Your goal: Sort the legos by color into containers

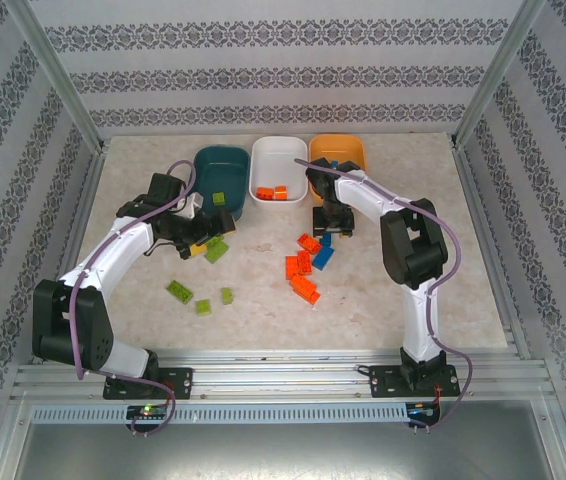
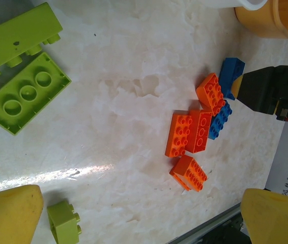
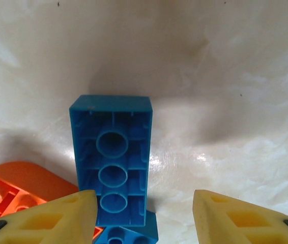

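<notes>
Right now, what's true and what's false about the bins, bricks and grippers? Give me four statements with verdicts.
1. The white bin holds orange bricks. True.
2. The left gripper grips a green brick. False: it is open and empty.
3. The blue brick under the right gripper shows its studs. False: its hollow underside faces the wrist camera.
4. Loose green bricks lie on the table. True.

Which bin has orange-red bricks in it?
The white rounded plastic bin, middle of the three: small orange-red plastic bricks lie at its near end. The dark teal bin holds lime.
</notes>
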Controlling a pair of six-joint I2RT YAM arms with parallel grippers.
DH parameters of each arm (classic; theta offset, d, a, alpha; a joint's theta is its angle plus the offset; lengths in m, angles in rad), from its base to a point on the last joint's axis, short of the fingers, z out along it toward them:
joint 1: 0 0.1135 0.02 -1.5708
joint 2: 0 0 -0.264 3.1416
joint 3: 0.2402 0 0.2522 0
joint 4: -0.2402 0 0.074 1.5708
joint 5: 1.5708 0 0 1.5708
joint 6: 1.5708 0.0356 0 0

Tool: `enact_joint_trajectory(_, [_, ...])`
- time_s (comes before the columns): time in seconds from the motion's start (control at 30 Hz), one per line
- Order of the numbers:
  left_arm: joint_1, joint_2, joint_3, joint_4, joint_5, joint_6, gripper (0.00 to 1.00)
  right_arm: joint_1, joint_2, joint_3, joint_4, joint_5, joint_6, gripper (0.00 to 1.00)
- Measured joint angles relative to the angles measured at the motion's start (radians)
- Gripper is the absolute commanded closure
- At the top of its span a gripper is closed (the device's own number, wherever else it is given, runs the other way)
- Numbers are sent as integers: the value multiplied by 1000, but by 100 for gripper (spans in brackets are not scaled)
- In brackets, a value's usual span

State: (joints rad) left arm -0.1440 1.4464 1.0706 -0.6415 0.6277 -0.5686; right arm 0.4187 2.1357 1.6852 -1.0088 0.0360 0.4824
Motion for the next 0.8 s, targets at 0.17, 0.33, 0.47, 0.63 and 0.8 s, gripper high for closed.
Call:
enact_joint_trajectory(0.17, [0, 0, 0, -2, 0, 0, 0, 0, 26, 8, 16, -21, 4, 49])
enact_joint_trajectory(0.33, [0, 2, 0, -2, 0, 0, 0, 0, 33, 10, 30, -39, 16, 50])
enact_joint_trajectory(0.47, [0, 5, 0, -2, 0, 0, 0, 0, 36, 10, 37, -53, 19, 53])
enact_joint_trajectory(0.63, [0, 9, 0, -2, 0, 0, 0, 0, 45, 13, 53, -75, 34, 68])
enact_joint_trajectory(0.8, [0, 10, 0, -2, 0, 0, 0, 0, 45, 17, 54, -82, 41, 79])
